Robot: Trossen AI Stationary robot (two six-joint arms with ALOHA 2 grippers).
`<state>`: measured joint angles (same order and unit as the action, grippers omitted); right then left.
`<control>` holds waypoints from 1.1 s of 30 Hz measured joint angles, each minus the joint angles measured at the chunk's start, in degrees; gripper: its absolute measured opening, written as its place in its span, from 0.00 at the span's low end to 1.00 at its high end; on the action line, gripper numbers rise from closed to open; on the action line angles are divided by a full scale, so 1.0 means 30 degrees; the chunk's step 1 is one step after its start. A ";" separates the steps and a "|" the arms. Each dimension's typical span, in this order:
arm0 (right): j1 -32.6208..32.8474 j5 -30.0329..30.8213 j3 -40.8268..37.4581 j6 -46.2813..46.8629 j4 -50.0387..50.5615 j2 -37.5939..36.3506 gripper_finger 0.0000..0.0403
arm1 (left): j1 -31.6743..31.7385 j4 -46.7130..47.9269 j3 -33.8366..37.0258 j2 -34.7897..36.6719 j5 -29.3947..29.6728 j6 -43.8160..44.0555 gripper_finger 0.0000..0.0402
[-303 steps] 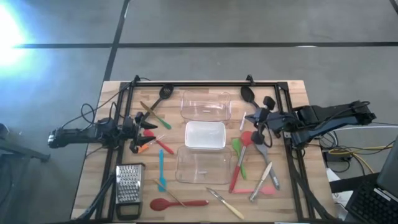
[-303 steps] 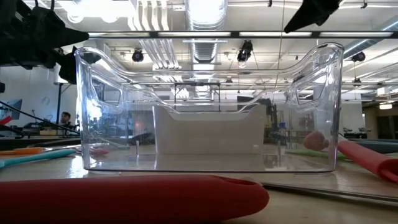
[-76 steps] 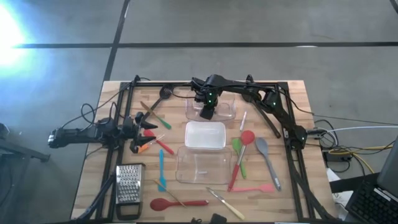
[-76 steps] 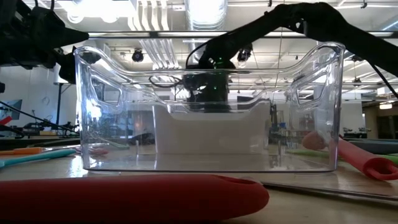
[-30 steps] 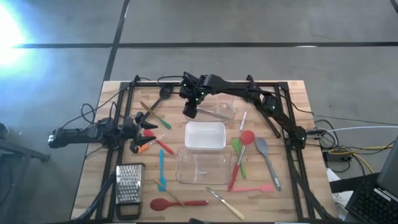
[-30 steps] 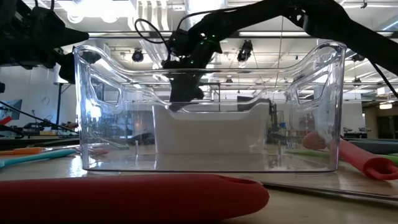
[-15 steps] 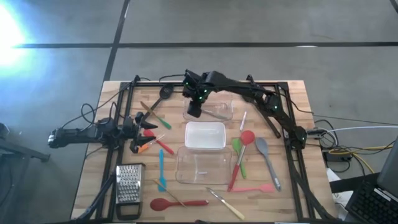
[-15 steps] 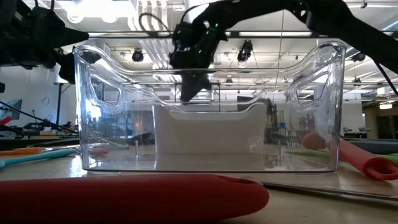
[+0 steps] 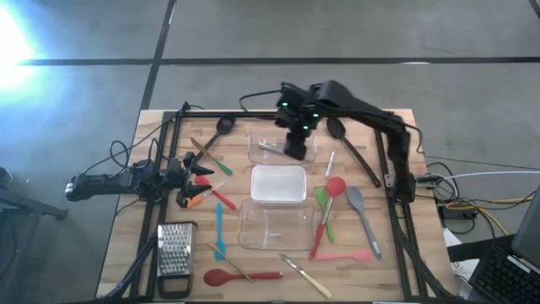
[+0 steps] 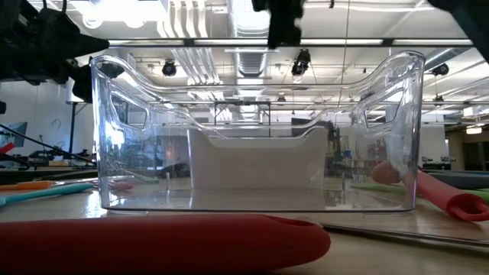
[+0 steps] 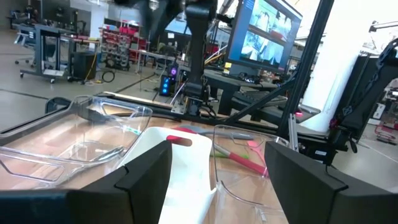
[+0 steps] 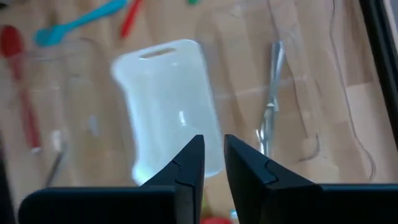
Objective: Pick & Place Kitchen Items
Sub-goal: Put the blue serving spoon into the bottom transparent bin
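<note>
My right gripper [image 9: 295, 150] hangs high above the far clear tub [image 9: 257, 133], pointing steeply down. Its fingers stand a narrow gap apart [image 12: 213, 146] with nothing between them. Metal tongs [image 12: 270, 106] lie on the floor of that tub [image 9: 268, 146]. Other kitchen items lie flat on the wooden table: a black slotted spoon [image 9: 224, 127], a black ladle [image 9: 335, 127], a red spoon [image 9: 336, 187], a green spatula [image 9: 323, 203] and a teal spoon [image 9: 218, 228]. My left gripper [image 11: 216, 149] waits open and level at the table's left side [image 9: 196, 177].
A white tub [image 9: 278, 183] and a second clear tub [image 9: 270, 224] stand in a row toward the near edge. A steel grater [image 9: 175, 252] lies near left. A red spoon [image 9: 232, 275] and a wood-handled tool [image 9: 308, 277] lie along the near edge. A black frame [image 9: 388, 169] borders the table.
My right gripper has risen out of the far clear tub, high above its rim, and moved from the tub's left end toward the table's right. The tongs have come to lie on the tub's floor.
</note>
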<state>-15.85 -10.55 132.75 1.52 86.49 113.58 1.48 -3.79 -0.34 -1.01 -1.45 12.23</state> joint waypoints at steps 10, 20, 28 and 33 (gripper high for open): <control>0.2206 0.2759 -0.1996 0.2371 0.0036 -0.5145 0.12 | -0.0007 0.0000 0.0000 0.0000 0.0000 0.0000 0.65; 0.5227 0.4581 -0.8495 0.8945 0.0050 -0.9466 0.12 | 0.0000 -0.0004 0.0000 0.0003 0.0000 0.0000 0.65; 0.9330 0.4578 -1.4743 1.6735 0.0052 -1.2390 0.12 | 0.0000 0.0000 0.0000 -0.0001 0.0004 0.0000 0.65; 1.2446 0.5052 -1.8303 2.1522 0.0040 -1.3835 0.12 | 0.0000 -0.0007 0.0000 0.0006 0.0000 0.0000 0.65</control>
<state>21.49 4.60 77.84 66.08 86.61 72.07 1.48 -3.81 -0.34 -0.99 -1.45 12.23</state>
